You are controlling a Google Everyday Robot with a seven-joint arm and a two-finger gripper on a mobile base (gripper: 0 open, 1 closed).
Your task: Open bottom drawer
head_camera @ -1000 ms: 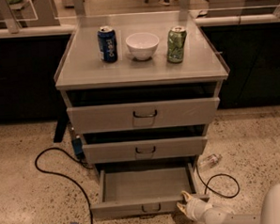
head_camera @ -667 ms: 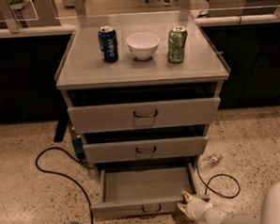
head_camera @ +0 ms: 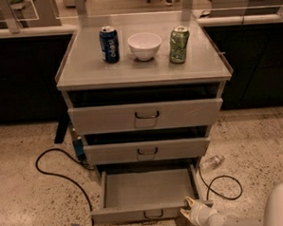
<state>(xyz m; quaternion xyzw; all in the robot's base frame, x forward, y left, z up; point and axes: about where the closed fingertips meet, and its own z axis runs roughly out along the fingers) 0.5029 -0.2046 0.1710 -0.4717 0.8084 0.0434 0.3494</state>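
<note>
The bottom drawer (head_camera: 132, 214) of the grey cabinet stands pulled far out, its flat grey tray (head_camera: 147, 187) bare and its small dark wire handle (head_camera: 153, 214) facing me. My gripper (head_camera: 187, 208), white, sits low at the drawer's front right corner, at the end of the drawer front, right of the handle. Its arm runs off to the lower right.
The middle drawer (head_camera: 147, 150) and top drawer (head_camera: 146, 115) sit above. On the cabinet top stand a blue can (head_camera: 109, 44), a white bowl (head_camera: 144, 46) and a green can (head_camera: 179, 45). Black cables (head_camera: 54, 164) loop on the speckled floor at left and right; a clear bottle (head_camera: 212, 162) lies at right.
</note>
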